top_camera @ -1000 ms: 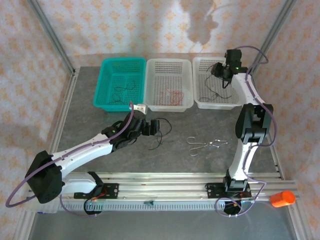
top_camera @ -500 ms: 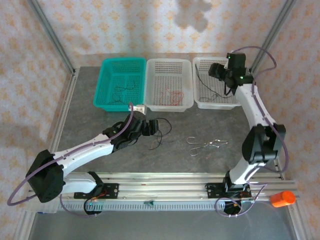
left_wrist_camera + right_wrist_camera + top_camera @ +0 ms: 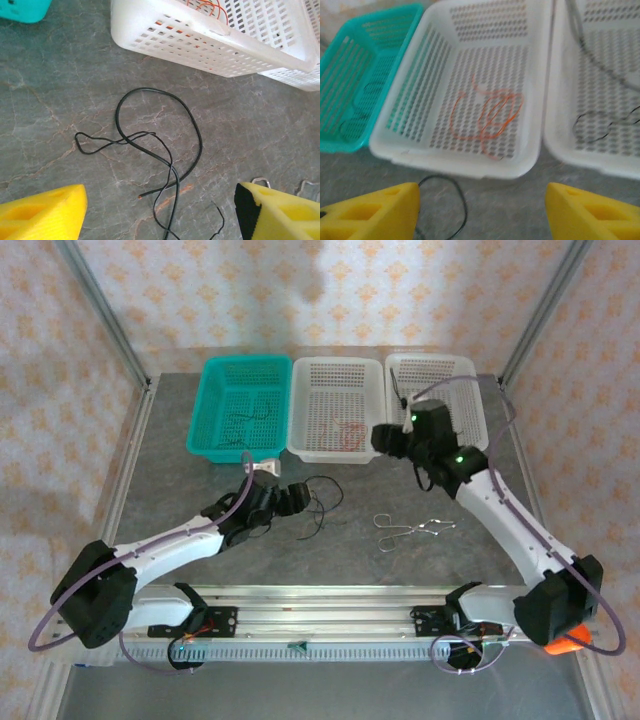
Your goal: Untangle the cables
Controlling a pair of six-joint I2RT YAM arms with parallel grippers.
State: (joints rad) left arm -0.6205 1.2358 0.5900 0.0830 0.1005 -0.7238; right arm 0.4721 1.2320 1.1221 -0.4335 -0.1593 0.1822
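Swung back from the right-hand basket point(image 3: 440, 365), the right pincer point(image 3: 482, 192) gapes empty; left pincer point(image 3: 160, 200), open wider, should close on one black cable point(image 3: 200, 142) just ahead.

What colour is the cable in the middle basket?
Orange-red cable; right wrist view shows it best.

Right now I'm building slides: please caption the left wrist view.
Open left end effector above loosely tangled thin black cables on a grey marbled table, near a white perforated plastic basket.
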